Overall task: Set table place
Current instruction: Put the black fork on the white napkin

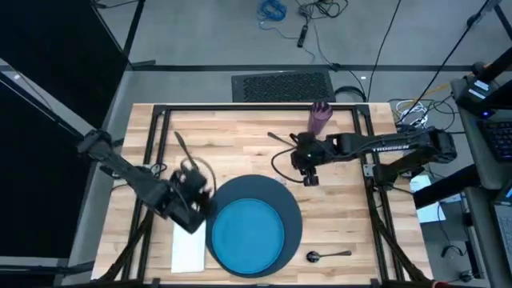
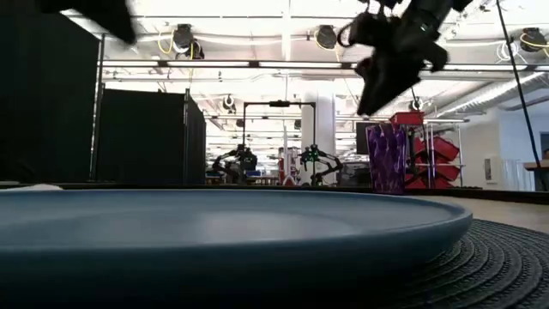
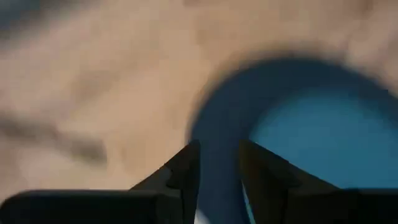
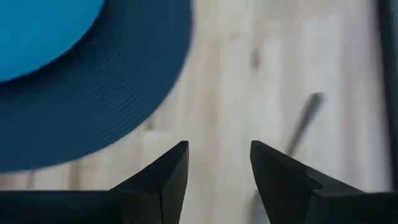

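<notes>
A bright blue plate (image 1: 252, 232) lies on a dark slate-blue round charger (image 1: 290, 204) near the table's near edge. A white napkin (image 1: 188, 250) lies flat left of the charger. A dark spoon (image 1: 328, 255) lies to its right. A purple cup (image 1: 320, 117) stands upright at the far side. One dark utensil (image 1: 182, 147) lies at the far left and another (image 1: 280, 138) beside my right arm. My left gripper (image 1: 200, 200) hovers open at the charger's left rim, above the napkin's far end. My right gripper (image 1: 308, 178) hangs open over bare wood off the charger's far right rim.
A black metal frame (image 1: 152, 152) runs along the table's edges. Bare planks (image 1: 240, 152) lie between the charger and the far edge. In the right wrist view a dark utensil (image 4: 303, 124) lies on the wood beyond the open fingers, and the charger (image 4: 124, 106) shows beside them.
</notes>
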